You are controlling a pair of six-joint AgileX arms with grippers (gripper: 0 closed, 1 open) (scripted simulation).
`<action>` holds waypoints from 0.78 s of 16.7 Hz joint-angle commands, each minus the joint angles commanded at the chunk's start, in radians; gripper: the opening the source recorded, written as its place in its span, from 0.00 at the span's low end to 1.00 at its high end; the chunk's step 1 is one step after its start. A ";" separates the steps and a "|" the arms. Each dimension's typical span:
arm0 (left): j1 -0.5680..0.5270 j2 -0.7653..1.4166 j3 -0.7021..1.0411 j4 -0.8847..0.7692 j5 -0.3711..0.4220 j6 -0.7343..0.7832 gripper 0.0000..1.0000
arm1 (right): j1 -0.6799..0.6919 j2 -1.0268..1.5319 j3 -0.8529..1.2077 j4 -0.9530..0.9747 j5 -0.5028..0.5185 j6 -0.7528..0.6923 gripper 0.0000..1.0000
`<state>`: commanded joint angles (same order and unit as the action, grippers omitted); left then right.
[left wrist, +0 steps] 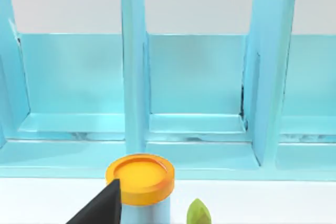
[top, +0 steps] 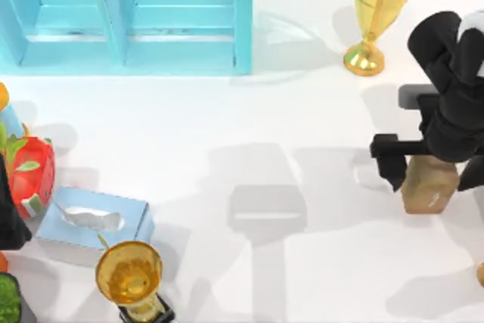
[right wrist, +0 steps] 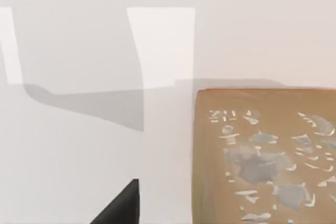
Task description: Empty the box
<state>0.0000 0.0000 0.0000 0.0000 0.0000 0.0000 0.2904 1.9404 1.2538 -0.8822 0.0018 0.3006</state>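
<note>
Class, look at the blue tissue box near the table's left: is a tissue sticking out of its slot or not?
Sticking out. In the top view the tissue box has a pale tissue poking up through its top opening.

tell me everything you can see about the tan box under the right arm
The tan box is a small, cardboard-coloured block at the table's right side, slightly turned. In the right wrist view its top face bears a worn grey and white printed pattern. It looks closed. The right gripper hangs directly above it, the black arm covering its upper edge; whether they touch cannot be told.
</note>
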 joint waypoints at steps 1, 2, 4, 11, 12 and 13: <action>0.000 0.000 0.000 0.000 0.000 0.000 1.00 | 0.000 0.000 0.000 0.000 0.000 0.000 1.00; 0.000 0.000 0.000 0.000 0.000 0.000 1.00 | 0.000 0.000 0.000 0.000 0.000 0.000 1.00; 0.000 0.000 0.000 0.000 0.000 0.000 1.00 | 0.000 0.000 0.000 0.000 0.000 0.000 1.00; 0.000 0.000 0.000 0.000 0.000 0.000 1.00 | -0.001 -0.024 0.079 -0.116 0.003 0.000 1.00; 0.000 0.000 0.000 0.000 0.000 0.000 1.00 | -0.003 -0.036 0.109 -0.159 0.003 0.001 1.00; 0.000 0.000 0.000 0.000 0.000 0.000 1.00 | -0.004 -0.050 0.137 -0.201 0.003 0.001 1.00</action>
<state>0.0000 0.0000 0.0000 0.0000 0.0000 0.0000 0.2862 1.8909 1.3913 -1.0836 0.0050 0.3020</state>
